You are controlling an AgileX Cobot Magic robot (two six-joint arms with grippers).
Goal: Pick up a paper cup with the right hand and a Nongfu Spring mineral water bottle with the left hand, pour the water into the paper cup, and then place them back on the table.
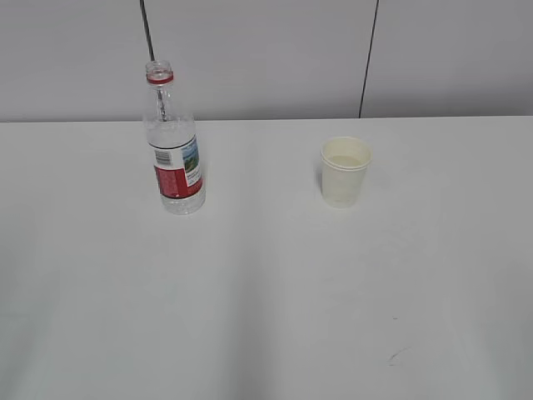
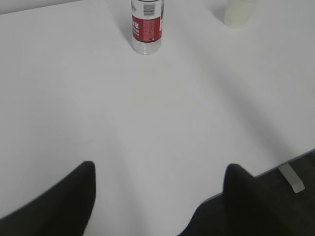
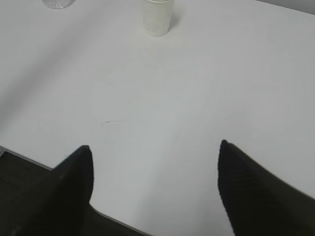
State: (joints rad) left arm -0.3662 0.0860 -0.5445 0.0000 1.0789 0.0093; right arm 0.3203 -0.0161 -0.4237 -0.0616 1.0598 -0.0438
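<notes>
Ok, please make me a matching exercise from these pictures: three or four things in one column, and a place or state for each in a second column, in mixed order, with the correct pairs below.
Things
1. Nongfu Spring mineral water bottle
2. paper cup
3. left hand
4. dark scuff mark

Places or states
A. open, holding nothing, high over the near part of the table
B. upright on the left in the exterior view, no cap on it
C. on the near right of the tabletop
D. upright on the right in the exterior view, apart from the bottle

Pairs: 1-B, 2-D, 3-A, 4-C
</notes>
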